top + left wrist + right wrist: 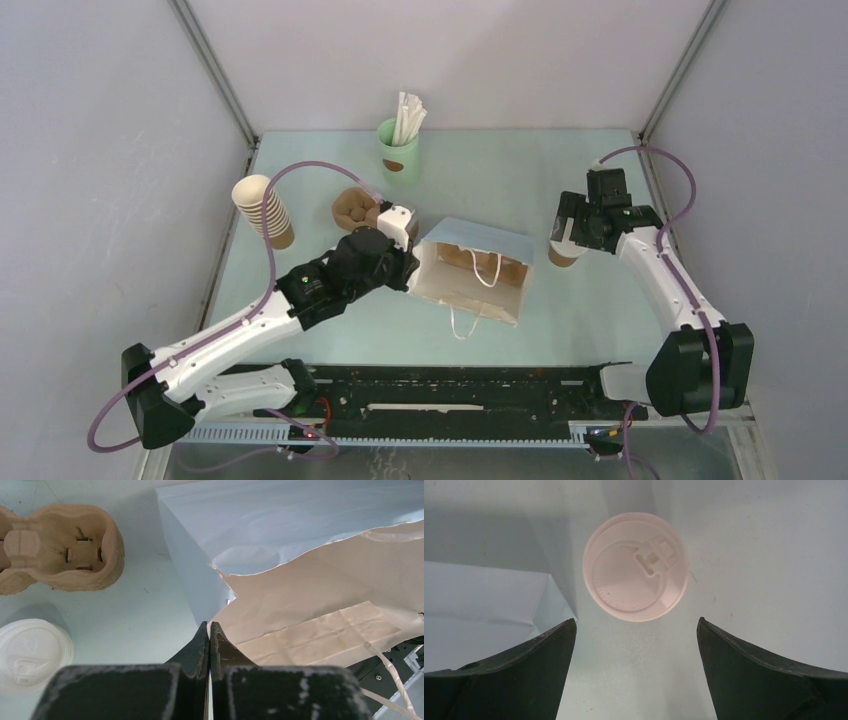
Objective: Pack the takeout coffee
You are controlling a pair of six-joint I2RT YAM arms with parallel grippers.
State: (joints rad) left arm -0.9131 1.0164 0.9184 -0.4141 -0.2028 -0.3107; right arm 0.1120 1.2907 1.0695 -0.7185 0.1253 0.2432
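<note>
The takeout coffee (563, 254), a short brown cup under a round white lid (635, 566), stands just right of the paper bag (478, 290). My right gripper (578, 226) hovers above it, open. In the right wrist view the lid sits beyond the right gripper (635, 621), not between the fingers. The bag has a pale outside, a kraft inside and white string handles, and its mouth faces the camera. My left gripper (209, 625) is shut on the bag's (310, 615) left rim, where the outer wall meets the inside.
A tall stack of brown cups (264, 210) leans at the left. A pulp cup carrier (355, 208) lies behind my left wrist, with a stack of white lids (32, 650) beside it. A mint-green cup with white sticks (400, 148) stands at the back.
</note>
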